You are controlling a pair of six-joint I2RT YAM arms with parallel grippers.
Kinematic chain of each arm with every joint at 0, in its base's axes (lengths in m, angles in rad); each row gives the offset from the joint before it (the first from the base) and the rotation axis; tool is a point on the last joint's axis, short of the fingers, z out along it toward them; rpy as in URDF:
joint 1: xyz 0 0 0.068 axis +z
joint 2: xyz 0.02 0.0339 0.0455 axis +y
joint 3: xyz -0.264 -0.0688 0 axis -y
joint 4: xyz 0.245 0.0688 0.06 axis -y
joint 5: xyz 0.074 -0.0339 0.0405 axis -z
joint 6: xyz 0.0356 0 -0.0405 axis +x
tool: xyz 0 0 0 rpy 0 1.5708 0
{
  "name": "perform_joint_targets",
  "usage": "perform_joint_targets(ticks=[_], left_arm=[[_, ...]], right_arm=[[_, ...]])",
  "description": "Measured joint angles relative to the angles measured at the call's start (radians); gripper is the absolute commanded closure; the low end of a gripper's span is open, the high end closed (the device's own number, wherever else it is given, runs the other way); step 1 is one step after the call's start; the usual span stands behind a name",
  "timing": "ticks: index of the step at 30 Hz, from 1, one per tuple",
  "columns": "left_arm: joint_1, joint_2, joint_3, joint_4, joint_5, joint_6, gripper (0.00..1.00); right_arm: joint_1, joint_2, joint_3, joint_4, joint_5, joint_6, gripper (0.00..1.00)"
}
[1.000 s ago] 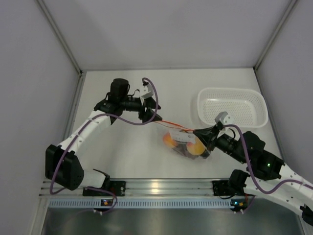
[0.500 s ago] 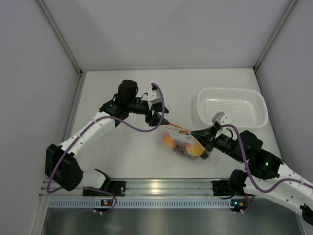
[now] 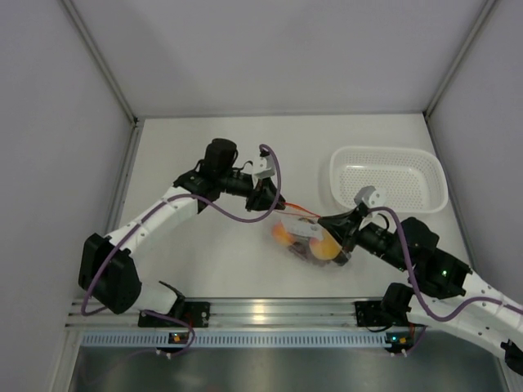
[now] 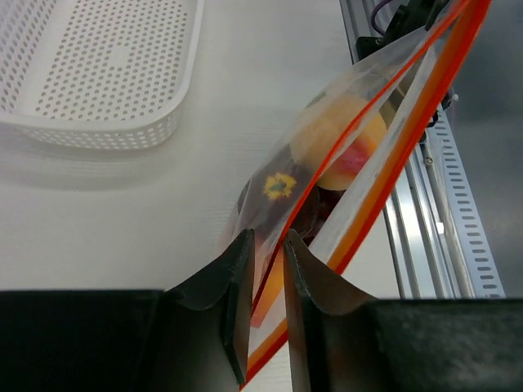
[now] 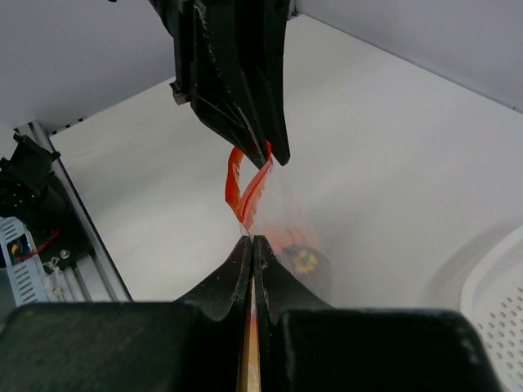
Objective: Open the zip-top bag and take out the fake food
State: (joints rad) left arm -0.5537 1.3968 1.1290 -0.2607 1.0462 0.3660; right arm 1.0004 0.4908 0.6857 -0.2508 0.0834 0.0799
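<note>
We find the zip-top bag (image 3: 309,235) mid-bench, stretched between 2 grippers, fake food (image 4: 339,143) inside. Right gripper (image 5: 252,242) jaws are clamped on its red strip. Left gripper (image 4: 268,245) jaws stand narrow around the opposite strip end.

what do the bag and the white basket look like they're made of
Zip-top bag: thin clear plastic film, glossy and creased, the fruit showing through, with an orange zip strip. Basket: apparently rigid moulded white plastic, matte, pierced with even rows of holes.
</note>
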Motion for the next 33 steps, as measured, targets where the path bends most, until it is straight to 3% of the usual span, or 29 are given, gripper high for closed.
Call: perform_joint_targets(ticks=[4,7,10,12,16,18,23,28,33], left_arm=[[-0.021,0.041,0.000,0.001,-0.031,-0.002,1.00],[-0.033,0.055,0.000,0.000,-0.060,-0.006,1.00],[-0.037,0.048,0.005,0.001,-0.105,-0.022,1.00],[-0.037,0.040,0.013,-0.001,-0.180,-0.046,1.00],[-0.037,0.027,0.046,-0.003,-0.416,-0.119,1.00],[-0.037,0.020,0.063,-0.004,-0.557,-0.160,1.00],[-0.036,-0.001,0.111,-0.059,-0.922,-0.219,1.00],[-0.033,-0.006,0.189,-0.140,-1.222,-0.297,1.00],[-0.027,-0.032,0.206,-0.167,-1.244,-0.393,1.00]], right_arm=[[0.000,-0.006,-0.018,0.025,-0.006,0.000,1.00],[0.000,-0.012,-0.026,0.026,-0.006,-0.001,1.00],[0.000,-0.008,-0.027,0.027,0.005,0.000,0.87],[0.000,0.001,-0.027,0.035,0.022,0.000,0.84],[0.000,0.037,-0.027,0.055,0.049,0.002,0.70],[0.000,0.061,-0.027,0.060,0.060,0.007,0.52],[0.000,0.107,-0.026,0.078,0.113,0.024,0.32],[0.000,0.164,-0.015,0.101,0.205,0.084,0.26],[0.000,0.272,0.029,0.108,0.339,0.226,0.24]])
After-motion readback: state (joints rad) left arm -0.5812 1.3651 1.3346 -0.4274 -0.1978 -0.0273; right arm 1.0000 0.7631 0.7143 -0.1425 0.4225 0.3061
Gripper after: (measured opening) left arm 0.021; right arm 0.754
